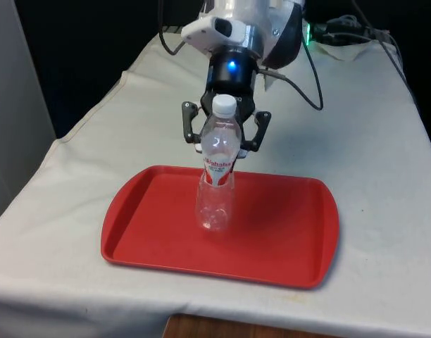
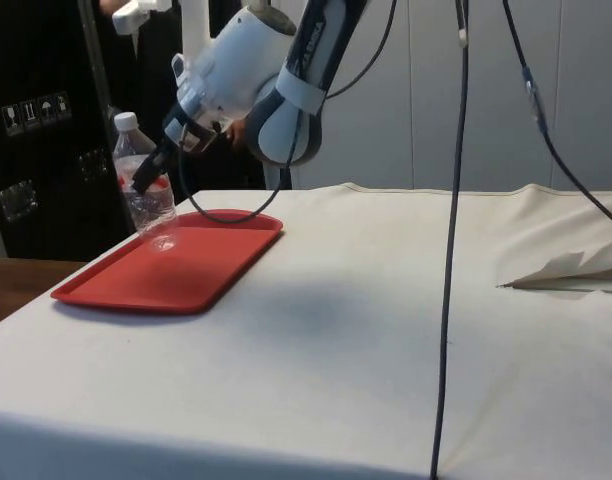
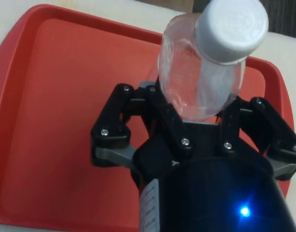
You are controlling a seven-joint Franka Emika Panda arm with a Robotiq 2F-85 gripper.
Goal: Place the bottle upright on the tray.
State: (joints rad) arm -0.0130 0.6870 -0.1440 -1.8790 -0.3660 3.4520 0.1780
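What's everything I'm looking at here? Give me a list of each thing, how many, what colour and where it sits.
Clear plastic bottle with white cap and red label: one, held by the gripper just over the tray, near its middle.
Red plastic tray: one, flat on the cloth, at the near end of the table in the front view.
White cloth: one, covering the whole table.
Black cables: several, trailing over the cloth behind the arm.
Dark cabinets: behind the table in the side view.
White robot arm: one, reaching down over the tray.
Black two-finger gripper: one, fingers closed on the bottle's upper part.
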